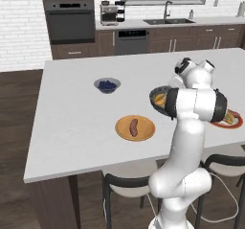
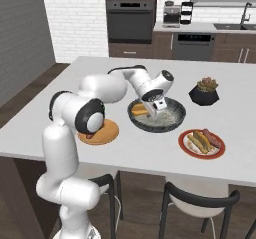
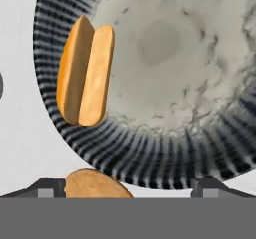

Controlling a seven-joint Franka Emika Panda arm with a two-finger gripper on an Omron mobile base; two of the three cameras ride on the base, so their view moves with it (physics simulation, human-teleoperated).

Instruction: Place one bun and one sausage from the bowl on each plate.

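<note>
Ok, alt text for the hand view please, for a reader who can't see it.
One split bun lies against the ribbed inner wall of the dark grey bowl, whose pale speckled bottom is otherwise bare. The jaws stand wide open above it, and the edge of the wooden plate shows beside the bowl.

plates 2 [image 2: 201, 144] [image 1: 135, 128] | bowls 2 [image 2: 156, 115] [image 1: 107, 85] | buns 2 [image 3: 85, 70] [image 2: 199, 142] | sausages 2 [image 1: 133, 127] [image 2: 212, 138]

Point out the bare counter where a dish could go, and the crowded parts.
Free: the wide stretch left of the blueberry bowl and wooden plate, and the far counter behind them. Crowded: around the big bowl, where the gripper hovers, with the red-rimmed plate and dark pot close by.
</note>
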